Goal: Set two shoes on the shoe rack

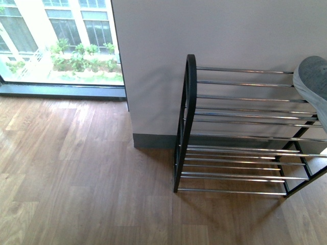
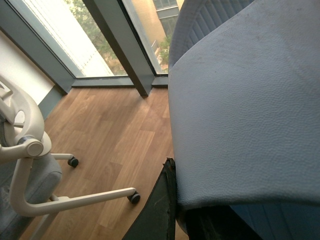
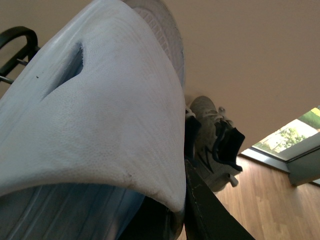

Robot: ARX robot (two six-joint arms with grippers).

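Pale blue plastic fills both wrist views: the left hand (image 2: 175, 210) clamps one slide (image 2: 245, 115), the right hand (image 3: 187, 200) clamps the other slide (image 3: 90, 115), each by its strap, ready for shelving. Beyond, a grey sneaker (image 3: 212, 142) is visible. The shoe rack (image 1: 245, 132) stands against the wall; a sole (image 1: 312, 79) overhangs its top tier.
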